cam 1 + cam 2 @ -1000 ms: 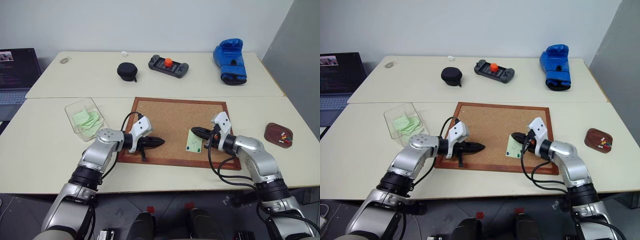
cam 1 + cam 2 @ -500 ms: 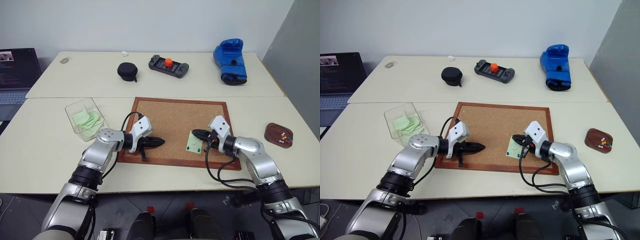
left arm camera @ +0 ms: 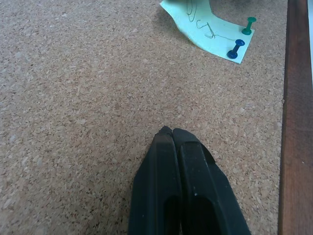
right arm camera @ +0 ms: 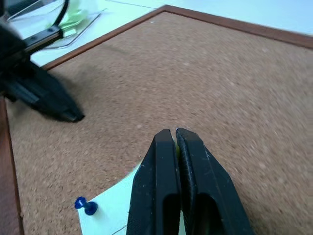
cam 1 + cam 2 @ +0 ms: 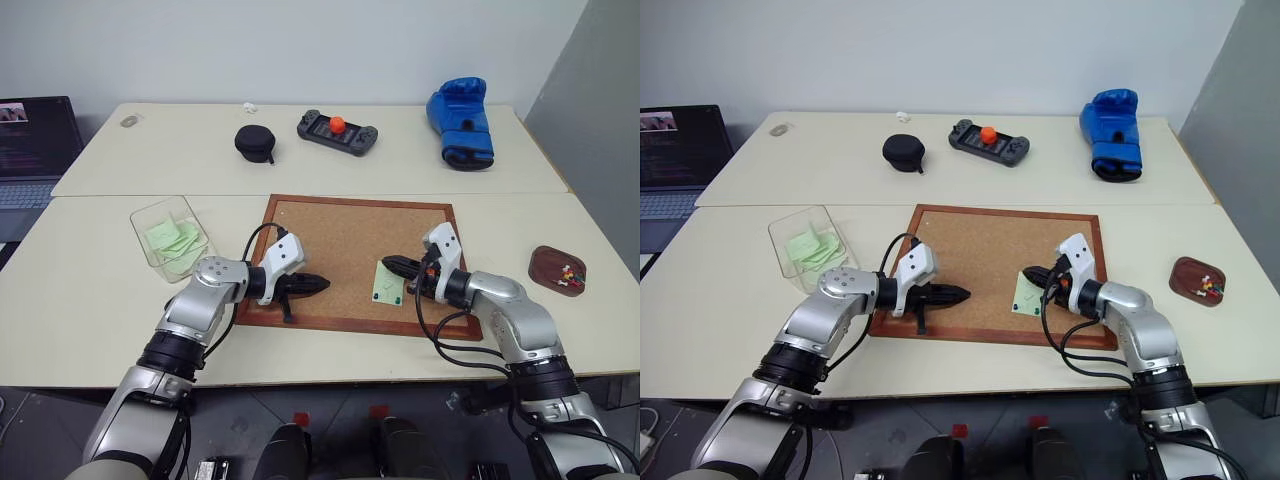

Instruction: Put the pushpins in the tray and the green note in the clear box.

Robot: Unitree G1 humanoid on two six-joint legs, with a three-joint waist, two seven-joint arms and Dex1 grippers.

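The green note (image 5: 388,284) lies on the cork board (image 5: 340,235), held at its near edge by a blue pushpin (image 3: 235,49) and a green pushpin (image 3: 249,24). Its far edge curls up to my right gripper (image 4: 174,131), which is shut, with a thin pale green sliver between its tips. My left gripper (image 3: 171,131) is shut and empty, low over bare cork to the left of the note. The brown tray (image 5: 545,262) at the right holds several pushpins (image 5: 568,272). The clear box (image 5: 140,216) at the left holds green slips.
On the far table lie a blue boxing glove (image 5: 460,122), a game controller (image 5: 337,130) and a black round case (image 5: 254,142). A laptop (image 5: 30,150) stands at the far left. The cork board's wooden frame (image 3: 296,122) runs beside my left gripper.
My right wrist has rolled back and forth a little while its tips stay at the note's far edge. The left arm and the note's pins have not moved.
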